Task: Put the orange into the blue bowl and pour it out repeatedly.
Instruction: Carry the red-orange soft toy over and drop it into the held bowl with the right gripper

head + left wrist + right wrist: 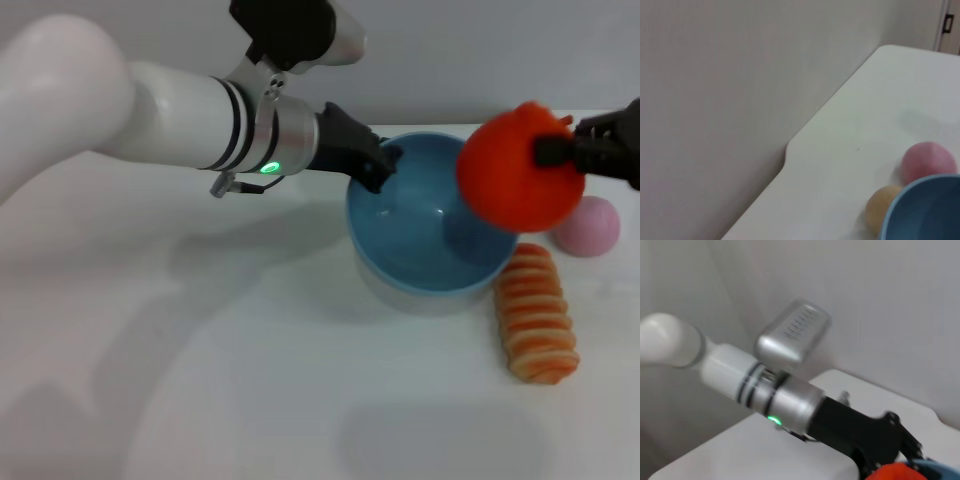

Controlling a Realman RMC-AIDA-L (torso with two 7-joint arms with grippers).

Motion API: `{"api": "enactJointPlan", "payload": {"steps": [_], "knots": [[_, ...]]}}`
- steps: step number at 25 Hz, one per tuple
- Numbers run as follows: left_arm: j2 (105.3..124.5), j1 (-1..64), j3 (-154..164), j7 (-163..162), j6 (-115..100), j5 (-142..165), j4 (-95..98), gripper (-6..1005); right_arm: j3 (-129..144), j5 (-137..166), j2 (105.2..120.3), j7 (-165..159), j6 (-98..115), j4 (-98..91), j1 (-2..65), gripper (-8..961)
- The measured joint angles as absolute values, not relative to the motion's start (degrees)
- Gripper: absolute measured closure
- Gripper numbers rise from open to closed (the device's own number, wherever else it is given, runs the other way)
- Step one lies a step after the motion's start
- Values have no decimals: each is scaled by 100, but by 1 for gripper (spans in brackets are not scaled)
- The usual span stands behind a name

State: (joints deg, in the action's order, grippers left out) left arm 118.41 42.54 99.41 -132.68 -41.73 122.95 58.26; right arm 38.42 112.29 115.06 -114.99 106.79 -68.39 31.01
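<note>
The blue bowl (430, 283) is held in the air above the white table, empty inside. My left gripper (382, 165) reaches in from the left and is shut on the bowl's far-left rim. The orange (515, 185) hangs in the air over the bowl's right edge, held from the right by my right gripper (562, 150), which is shut on it. The left wrist view shows part of the blue bowl (927, 212). In the right wrist view the top of the orange (897, 472) shows, with the left gripper (880, 440) behind it.
A striped bread roll (538, 315) lies just right of the bowl, and a pink ball (590, 225) sits behind it. The left wrist view shows the pink ball (929, 161), the roll's end (881, 209) and the table's far edge (790, 147) against a wall.
</note>
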Motion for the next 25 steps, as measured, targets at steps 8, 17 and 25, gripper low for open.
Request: {"api": "enactJointPlan", "payload": {"steps": [8, 17, 25], "knots": [[11850, 4251, 10012, -13323, -4300, 12273, 6099, 999, 4042, 11812, 11513, -11266, 10277, -6101, 3256, 928], [11856, 4205, 10135, -13324, -4271, 12292, 6101, 999, 4004, 11859, 11623, -11307, 9774, -6045, 3330, 850], [11857, 4196, 10181, -13360, -4117, 12295, 6069, 1000, 3805, 11486, 11680, -11230, 9538, -6277, 3290, 578]]}}
